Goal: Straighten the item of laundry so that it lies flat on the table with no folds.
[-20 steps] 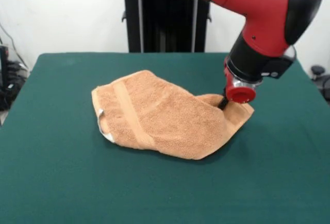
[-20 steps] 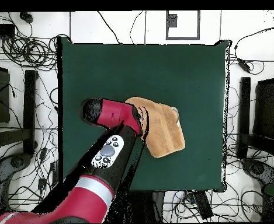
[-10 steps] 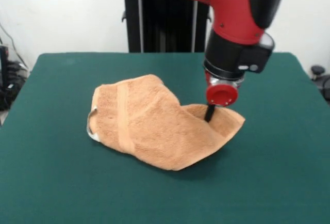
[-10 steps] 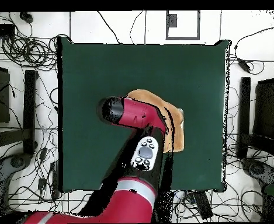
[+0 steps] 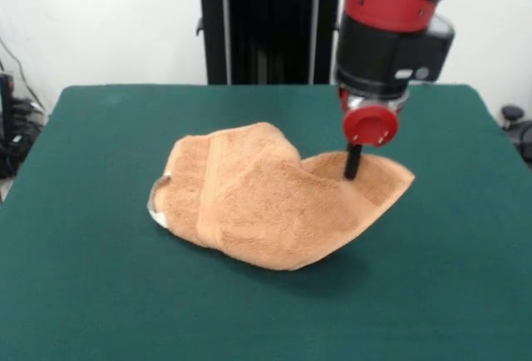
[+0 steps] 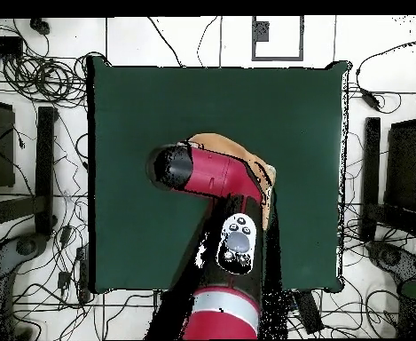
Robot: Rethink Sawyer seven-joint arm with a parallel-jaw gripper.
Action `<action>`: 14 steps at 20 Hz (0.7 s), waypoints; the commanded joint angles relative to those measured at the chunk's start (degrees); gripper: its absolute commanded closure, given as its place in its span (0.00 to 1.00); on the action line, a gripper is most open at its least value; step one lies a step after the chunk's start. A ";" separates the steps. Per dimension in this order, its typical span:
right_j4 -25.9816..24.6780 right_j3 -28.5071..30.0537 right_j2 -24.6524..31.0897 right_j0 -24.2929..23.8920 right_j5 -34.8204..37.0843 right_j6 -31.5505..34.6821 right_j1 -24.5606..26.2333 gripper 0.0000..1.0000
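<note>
The item of laundry point(image 5: 266, 203), an orange-tan terry towel, lies crumpled and folded over itself in the middle of the green table point(image 5: 91, 294). A flat woven band runs across its left part, and a white tag peeks out at its left edge. My gripper point(image 5: 352, 164) comes down from the red arm onto the towel's right corner. Its thin black tips are shut on the cloth there, and that corner curls up around them. In the overhead view the arm point(image 6: 215, 173) covers most of the towel point(image 6: 213, 142) and hides the gripper.
The green table point(image 6: 140, 107) reaches well past the towel on every side. A black stand point(image 5: 266, 37) rises behind the table's far edge. Cables and dark frames lie on the floor around the table point(image 6: 34, 80).
The arm swung left with the towel's right corner, then back a little to the right and higher. The towel stayed crumpled, and its left edge stayed in about the same place.
</note>
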 commanded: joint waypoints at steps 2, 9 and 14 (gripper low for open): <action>-0.61 3.44 7.42 3.44 19.08 -4.58 -10.89 1.00; -2.85 3.31 5.26 5.00 18.28 -2.31 -8.20 1.00; -3.82 5.62 4.23 5.41 12.42 -0.82 -6.46 1.00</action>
